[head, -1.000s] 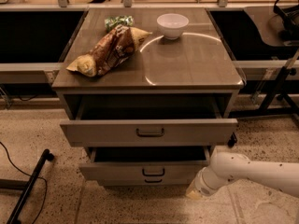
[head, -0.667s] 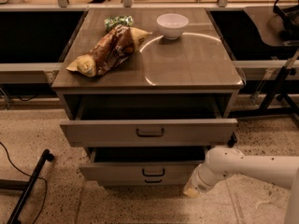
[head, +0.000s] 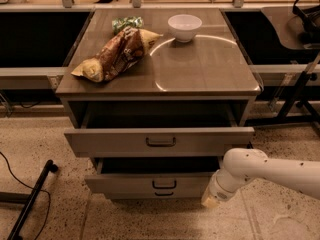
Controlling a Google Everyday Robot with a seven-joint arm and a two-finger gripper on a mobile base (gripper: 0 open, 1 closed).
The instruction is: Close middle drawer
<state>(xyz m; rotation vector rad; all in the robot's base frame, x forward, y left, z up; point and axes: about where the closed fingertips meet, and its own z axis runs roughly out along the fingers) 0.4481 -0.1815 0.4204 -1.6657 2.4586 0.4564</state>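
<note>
My tool [head: 210,200] is low at the right end of the middle drawer [head: 125,184]. Its tip shows below my white wrist [head: 260,169], but I cannot tell how far open it is. That drawer stands pulled out, though less far than the top drawer [head: 110,143], which overhangs and shades its inside. Of the lowest drawer [head: 164,194] only a sliver and a handle show. The floor [head: 150,221] in front lies open, and a black stand [head: 31,199] with its cable is well off to the left. My arm enters from the right edge, bends at a rounded joint beside the drawer's corner and angles down to the left. On the worktop [head: 205,74] sit a bowl [head: 184,27] and a snack bag [head: 117,54]
</note>
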